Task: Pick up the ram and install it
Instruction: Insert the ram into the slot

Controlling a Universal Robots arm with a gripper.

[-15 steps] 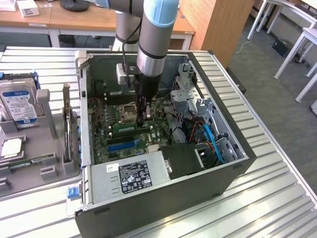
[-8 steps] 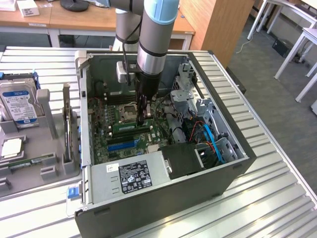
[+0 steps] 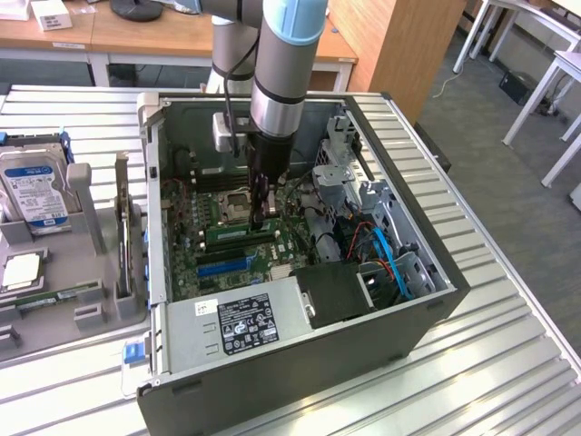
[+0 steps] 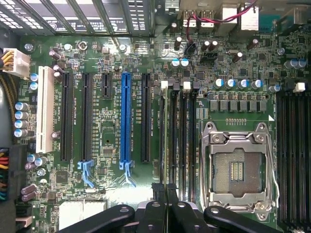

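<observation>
ram (image 3: 238, 235) green at slots (image 4: 186, 145) in exterior | wrist: jaws narrow, pinching its edge

We see bright, even daylight on the ribbed metal table (image 3: 472, 363), which gives off pale glare. Inside the computer case (image 3: 300, 372) the arm (image 3: 286, 54) throws soft shadow over the motherboard (image 3: 218, 252). In the wrist view a white sheen washes the board beside the dark gripper (image 4: 165, 193).

It was a lab-like workroom; wooden desks (image 3: 136, 36) stood behind; white-legged tables (image 3: 570, 65) stood on grey carpet (image 3: 490, 136); an open computer case (image 3: 300, 372) lay on a ribbed metal bench (image 3: 508, 363) beneath a robot arm (image 3: 286, 64).
</observation>
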